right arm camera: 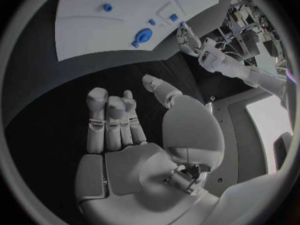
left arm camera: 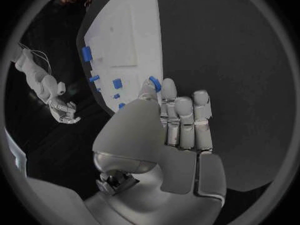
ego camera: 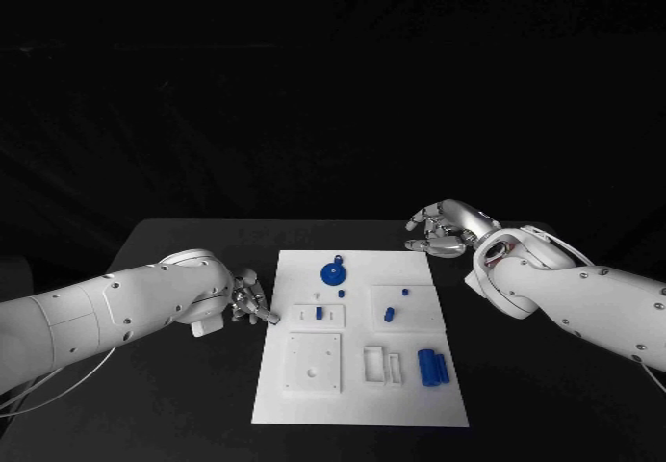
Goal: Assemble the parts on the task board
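Note:
The white task board lies in the middle of the table. On it are a round blue knob, small blue pegs and a pair of blue cylinders. My left hand hovers at the board's left edge. In the left wrist view this left hand is closing on a small blue part between the thumb and a fingertip. My right hand is off the board's far right corner. Seen in its wrist view, the right hand holds nothing, its fingers half curled.
The board has two raised white squares and a slotted block near its front. Black table surrounds the board on all sides. The knob and my left hand appear in the right wrist view.

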{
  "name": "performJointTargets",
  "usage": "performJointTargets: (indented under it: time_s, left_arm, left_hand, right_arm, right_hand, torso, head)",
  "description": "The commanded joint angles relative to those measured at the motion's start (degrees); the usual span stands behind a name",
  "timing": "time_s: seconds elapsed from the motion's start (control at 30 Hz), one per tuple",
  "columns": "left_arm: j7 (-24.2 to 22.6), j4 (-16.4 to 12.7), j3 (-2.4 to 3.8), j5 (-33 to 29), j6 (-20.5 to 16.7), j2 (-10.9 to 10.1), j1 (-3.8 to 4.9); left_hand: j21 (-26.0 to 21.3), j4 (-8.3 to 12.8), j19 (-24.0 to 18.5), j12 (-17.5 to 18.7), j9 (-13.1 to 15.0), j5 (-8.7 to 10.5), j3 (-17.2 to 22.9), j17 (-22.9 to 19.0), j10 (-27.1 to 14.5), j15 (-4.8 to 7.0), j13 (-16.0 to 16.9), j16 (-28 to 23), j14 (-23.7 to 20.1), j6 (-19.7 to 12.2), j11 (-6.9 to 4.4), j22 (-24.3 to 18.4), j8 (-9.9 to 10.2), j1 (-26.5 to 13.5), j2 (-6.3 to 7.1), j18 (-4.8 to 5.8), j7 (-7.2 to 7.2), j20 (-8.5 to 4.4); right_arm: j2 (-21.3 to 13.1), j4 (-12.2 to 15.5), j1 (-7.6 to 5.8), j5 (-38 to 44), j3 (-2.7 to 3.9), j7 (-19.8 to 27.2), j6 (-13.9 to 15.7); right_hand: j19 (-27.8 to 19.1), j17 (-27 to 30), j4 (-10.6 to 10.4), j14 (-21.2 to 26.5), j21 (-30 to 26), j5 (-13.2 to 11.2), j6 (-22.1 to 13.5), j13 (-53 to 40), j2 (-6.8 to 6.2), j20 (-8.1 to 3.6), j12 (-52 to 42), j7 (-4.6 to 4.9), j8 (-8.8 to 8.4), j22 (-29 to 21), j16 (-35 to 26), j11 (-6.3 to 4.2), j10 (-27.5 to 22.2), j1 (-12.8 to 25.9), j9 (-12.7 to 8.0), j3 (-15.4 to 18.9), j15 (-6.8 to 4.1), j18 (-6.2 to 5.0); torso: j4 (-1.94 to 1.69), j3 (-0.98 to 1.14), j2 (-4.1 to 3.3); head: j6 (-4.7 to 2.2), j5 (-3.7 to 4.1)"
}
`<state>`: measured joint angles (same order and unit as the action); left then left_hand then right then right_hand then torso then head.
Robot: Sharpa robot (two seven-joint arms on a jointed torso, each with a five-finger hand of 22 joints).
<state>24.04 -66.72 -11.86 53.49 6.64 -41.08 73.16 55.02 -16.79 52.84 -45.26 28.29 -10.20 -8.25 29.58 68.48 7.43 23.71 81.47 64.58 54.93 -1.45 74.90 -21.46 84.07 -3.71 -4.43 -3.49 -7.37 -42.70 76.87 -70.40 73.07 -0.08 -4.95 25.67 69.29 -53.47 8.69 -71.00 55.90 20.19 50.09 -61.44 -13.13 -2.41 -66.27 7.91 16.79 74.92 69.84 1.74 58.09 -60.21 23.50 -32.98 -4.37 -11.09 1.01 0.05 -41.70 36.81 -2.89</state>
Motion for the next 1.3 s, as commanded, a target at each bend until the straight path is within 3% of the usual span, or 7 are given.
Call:
performJointTargets:
  time_s: [0.03,0.37,0.43,0.47,0.87,0.93,1.3]
  left_arm:
    - [0.3,0.2,-0.27,-3.0,1.1,0.1,-0.41]
    - [-0.1,0.7,-0.26,-6.6,1.2,-0.1,-0.4]
    - [-0.3,0.8,-0.26,-7.4,1.2,-0.1,-0.4]
    - [-0.3,0.8,-0.26,-7.9,1.2,-0.1,-0.4]
    - [-1.1,1.3,-0.26,-12.4,0.8,-0.3,-0.4]
    - [-1.2,1.4,-0.26,-13.1,0.5,-0.3,-0.39]
    - [-1.8,1.7,-0.26,-15.9,-1.1,-0.4,-0.39]
  left_hand:
    - [0.4,0.0,-0.3,-0.2,-0.5,-1.08,-0.7,-0.1,0.2,0.02,-0.1,0.2,-0.3,-1.7,0.24,1.1,0.4,0.0,-0.49,0.92,-1.74,-5.46]
    - [0.4,0.3,-0.7,-0.3,-1.0,-7.28,-0.4,-0.2,0.0,-0.02,-0.3,0.3,-0.6,-1.9,0.28,1.1,0.4,2.5,-0.87,0.83,-1.79,-5.41]
    - [0.2,-0.1,-0.6,-0.2,-1.0,-0.34,4.2,-0.2,0.0,-0.1,-0.4,0.3,-0.8,-1.8,0.41,0.9,0.3,4.7,-0.11,0.89,-1.82,-5.26]
    - [0.0,-0.5,-0.6,-0.1,-1.1,2.33,10.5,-0.3,0.0,-0.28,-0.5,0.3,-0.8,-1.7,0.5,0.8,0.3,3.9,1.48,1.2,-1.77,-4.98]
    - [0.7,0.9,-1.5,-0.2,-0.8,2.61,18.6,-0.2,0.1,0.21,-0.6,0.7,-1.1,0.2,-0.01,1.3,-0.9,3.6,2.52,1.17,-1.39,-5.31]
    - [0.8,0.6,-1.7,-0.1,-0.8,6.85,22.8,-0.3,0.1,0.25,-0.7,0.7,-1.2,0.4,-0.02,1.2,-1.1,4.4,3.54,1.29,-1.32,-5.32]
    - [1.5,1.9,-2.1,-0.3,-0.4,6.72,27.0,-0.3,0.1,0.36,-0.6,1.0,-1.3,1.1,-0.18,1.2,-1.8,2.4,4.57,1.39,-1.17,-5.51]
  right_arm:
    - [0.1,0.0,0.04,0.4,0.0,0.4,-0.7]
    - [0.1,-0.1,0.07,0.3,-0.01,0.4,-0.8]
    - [0.1,-0.1,0.07,0.3,-0.01,0.4,-0.8]
    - [0.1,-0.1,0.07,0.3,-0.01,0.4,-0.8]
    - [0.1,-0.1,0.08,0.3,-0.02,0.4,-1.0]
    - [0.0,-0.1,0.08,0.3,-0.03,0.4,-1.0]
    - [0.0,-0.1,0.08,0.3,-0.03,0.4,-0.9]
  right_hand:
    - [0.0,-0.1,0.2,-0.1,-0.2,-0.1,0.0,0.1,0.37,-0.48,-0.2,0.4,0.22,1.0,-0.2,0.08,-0.4,0.3,-0.1,0.2,-0.11,-3.91]
    - [0.0,-0.1,0.2,-0.1,-0.2,-0.1,0.0,0.1,0.36,-0.48,-0.2,0.4,0.22,1.0,-0.1,0.08,-0.4,0.3,-0.1,0.2,-0.12,-3.91]
    - [0.0,-0.1,0.2,-0.1,-0.2,-0.1,0.0,0.1,0.35,-0.48,-0.2,0.4,0.22,1.0,-0.1,0.08,-0.4,0.3,-0.1,0.2,-0.12,-3.91]
    - [0.0,-0.1,0.2,-0.1,-0.2,-0.1,0.0,0.1,0.35,-0.48,-0.2,0.4,0.22,1.0,-0.1,0.08,-0.4,0.3,-0.1,0.2,-0.12,-3.91]
    - [0.0,-0.1,0.1,-0.1,-0.2,-0.1,0.0,0.1,0.35,-0.48,-0.2,0.4,0.22,1.0,-0.2,0.07,-0.4,0.3,-0.1,0.2,-0.12,-3.91]
    - [0.0,-0.1,0.1,-0.1,-0.2,-0.1,0.0,0.1,0.35,-0.48,-0.2,0.4,0.22,1.0,-0.2,0.07,-0.4,0.3,-0.1,0.2,-0.12,-3.91]
    - [0.0,-0.1,0.1,-0.1,-0.2,-0.1,0.0,0.1,0.35,-0.48,-0.2,0.4,0.22,1.0,-0.2,0.07,-0.4,0.4,-0.1,0.2,-0.12,-3.91]
  torso:
    - [-0.03,0.0,0.01]
    - [-0.03,-0.01,-0.01]
    - [-0.02,-0.01,-0.01]
    - [-0.02,-0.01,0.0]
    - [-0.02,-0.01,0.01]
    - [0.0,-0.01,0.01]
    - [-0.01,-0.02,0.02]
  head:
    - [-0.05,0.01]
    - [-0.07,-0.14]
    - [-0.07,-0.15]
    - [-0.1,-0.18]
    - [-0.11,-0.25]
    - [-0.1,-0.28]
    - [-0.28,-0.32]
